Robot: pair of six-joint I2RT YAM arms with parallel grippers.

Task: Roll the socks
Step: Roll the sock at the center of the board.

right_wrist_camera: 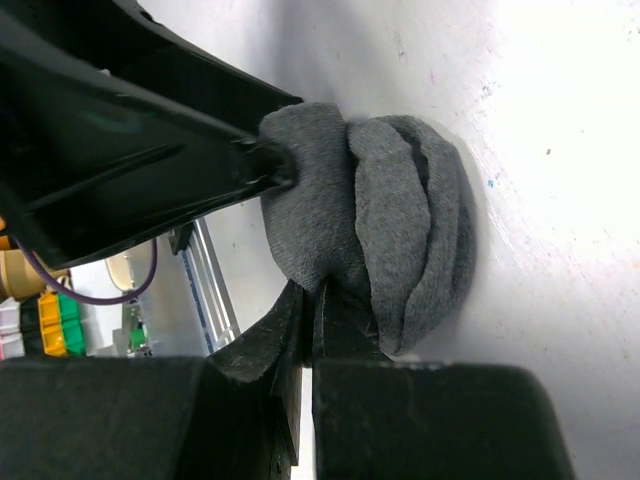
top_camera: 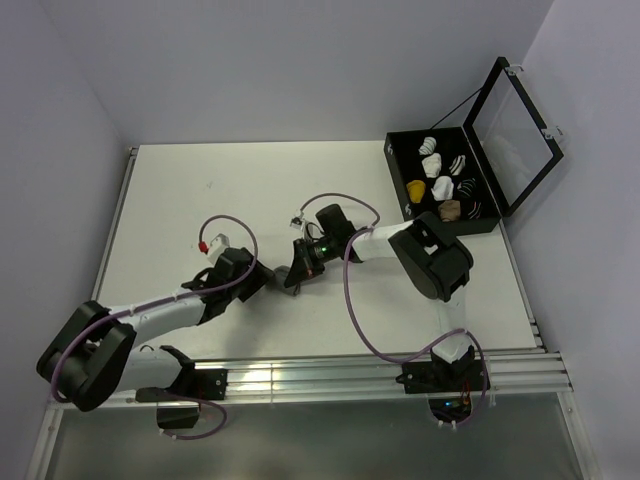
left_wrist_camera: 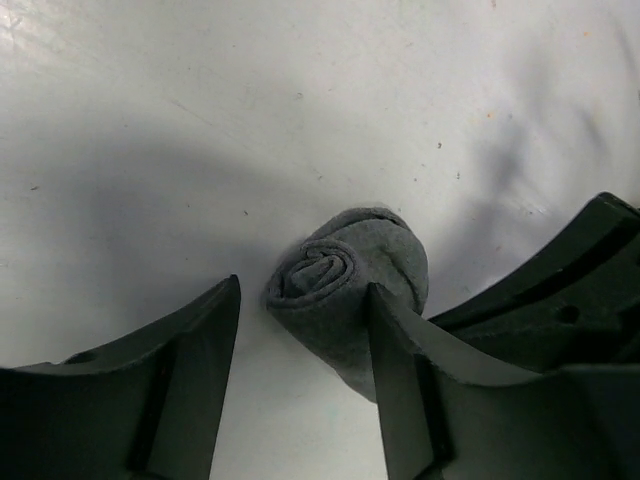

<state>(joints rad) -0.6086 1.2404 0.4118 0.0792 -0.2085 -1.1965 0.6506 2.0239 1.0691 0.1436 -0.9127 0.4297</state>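
Observation:
The grey sock (left_wrist_camera: 350,265) is a tight roll on the white table, small in the top view (top_camera: 291,289). My right gripper (right_wrist_camera: 318,292) is shut on a fold at the sock's (right_wrist_camera: 400,210) edge; it reaches in from the right (top_camera: 297,272). My left gripper (left_wrist_camera: 303,305) is open around the end of the roll. Its right finger (left_wrist_camera: 392,340) touches the fabric and its left finger stands apart. It comes in from the left (top_camera: 262,279). A mustard-yellow bundle (top_camera: 416,189) lies in the black box.
An open black box (top_camera: 400,215) with its lid up stands at the back right and holds white, striped and tan sock bundles. The arms' purple cables (top_camera: 350,300) loop over the table. An aluminium rail (top_camera: 330,372) runs along the near edge.

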